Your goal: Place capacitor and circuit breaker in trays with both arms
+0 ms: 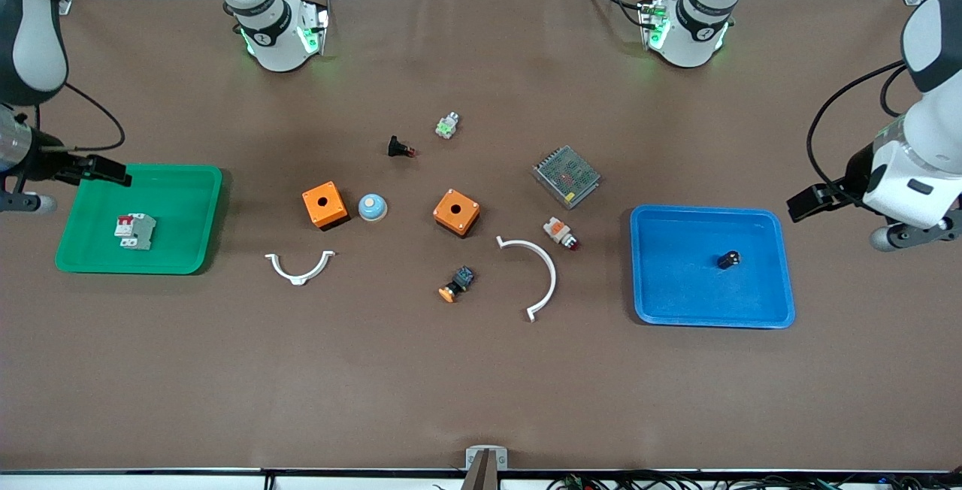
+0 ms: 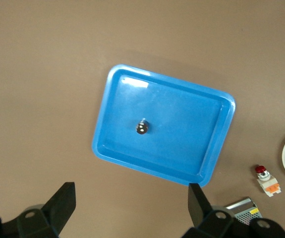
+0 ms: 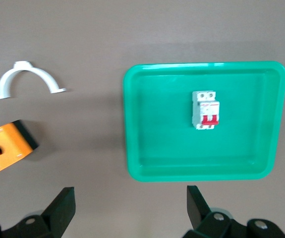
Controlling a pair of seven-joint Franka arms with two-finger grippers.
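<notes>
The capacitor [image 1: 728, 258], a tiny black cylinder with a silvery top, lies in the blue tray [image 1: 654, 310]; it also shows in the left wrist view [image 2: 142, 127] in that tray [image 2: 147, 166]. The circuit breaker [image 1: 135, 231], white-grey with a red switch, lies in the green tray [image 1: 188, 197] and shows in the right wrist view [image 3: 205, 110]. My left gripper [image 2: 132, 198] is open and empty, up over the table beside the blue tray [image 1: 902, 237]. My right gripper [image 3: 131, 198] is open and empty, up beside the green tray [image 1: 26, 203].
Between the trays lie two orange boxes [image 1: 325, 204] [image 1: 456, 212], a blue dome [image 1: 372, 207], two white curved clips [image 1: 299, 267] [image 1: 537, 273], a mesh power supply [image 1: 567, 176], an indicator lamp [image 1: 562, 232], a black push-button [image 1: 399, 148] and an orange-capped switch [image 1: 456, 284].
</notes>
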